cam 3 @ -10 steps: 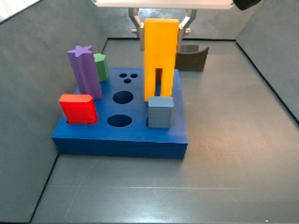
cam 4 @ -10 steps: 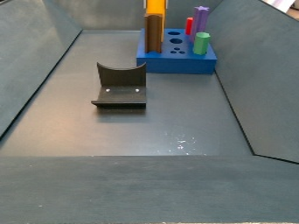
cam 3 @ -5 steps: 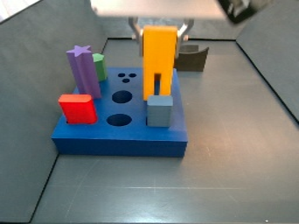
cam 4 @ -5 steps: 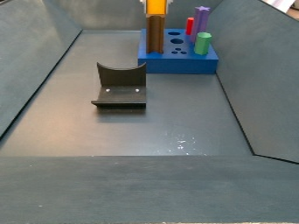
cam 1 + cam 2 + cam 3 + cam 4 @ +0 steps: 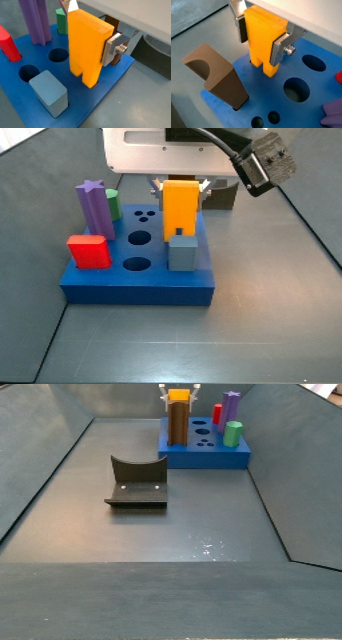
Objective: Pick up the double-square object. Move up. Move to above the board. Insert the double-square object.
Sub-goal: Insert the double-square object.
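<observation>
Clamped on the double-square object (image 5: 89, 47), my gripper (image 5: 92, 31) hangs over the board (image 5: 107, 283); its silver fingers (image 5: 282, 46) press the two opposite sides of the orange block near its top, as both wrist views show. In a side view the gripper (image 5: 183, 186) sits under its white wrist housing, directly above the board's far half.

Board: a flat blue slab lying on the grey floor, seen in both side views (image 5: 214, 458), with round holes open in its top (image 5: 296, 89).

Double-square object: an upright orange-yellow block (image 5: 181, 210) with a notch splitting its lower end into two legs. Its lower end is at the board's top surface (image 5: 269, 71); how deep it sits in a hole I cannot tell. In a side view it stands at the board's edge nearest the fixture, beside the brown block (image 5: 178, 416).

Fixture: a dark L-shaped bracket (image 5: 136, 481) on the floor, well apart from the board.

Pegs standing in the board, in falling size: a purple star-topped column (image 5: 92, 208); a brown block with a curved cut-out (image 5: 216, 75), just beside the orange block; a grey block (image 5: 183, 255) at the near edge; a red block (image 5: 90, 252) at the near corner; a green cylinder (image 5: 114, 203) behind the purple column.
</observation>
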Tool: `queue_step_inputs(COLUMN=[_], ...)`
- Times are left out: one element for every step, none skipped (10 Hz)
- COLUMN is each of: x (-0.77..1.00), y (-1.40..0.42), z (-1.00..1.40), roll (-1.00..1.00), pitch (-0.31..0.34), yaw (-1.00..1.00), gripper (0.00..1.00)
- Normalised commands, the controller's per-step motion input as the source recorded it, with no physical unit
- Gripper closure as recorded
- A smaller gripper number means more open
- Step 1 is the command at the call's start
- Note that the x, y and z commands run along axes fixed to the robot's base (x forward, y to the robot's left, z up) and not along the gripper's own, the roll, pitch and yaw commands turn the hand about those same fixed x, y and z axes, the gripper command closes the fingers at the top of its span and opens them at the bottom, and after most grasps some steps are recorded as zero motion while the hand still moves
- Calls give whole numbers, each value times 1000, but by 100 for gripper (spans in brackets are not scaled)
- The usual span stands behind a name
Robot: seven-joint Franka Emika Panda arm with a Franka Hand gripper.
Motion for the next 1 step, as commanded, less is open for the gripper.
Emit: queue_step_inputs(x=[0], y=[0], z=[0], roll=[0], pitch=[0], yaw=[0], gripper=[100])
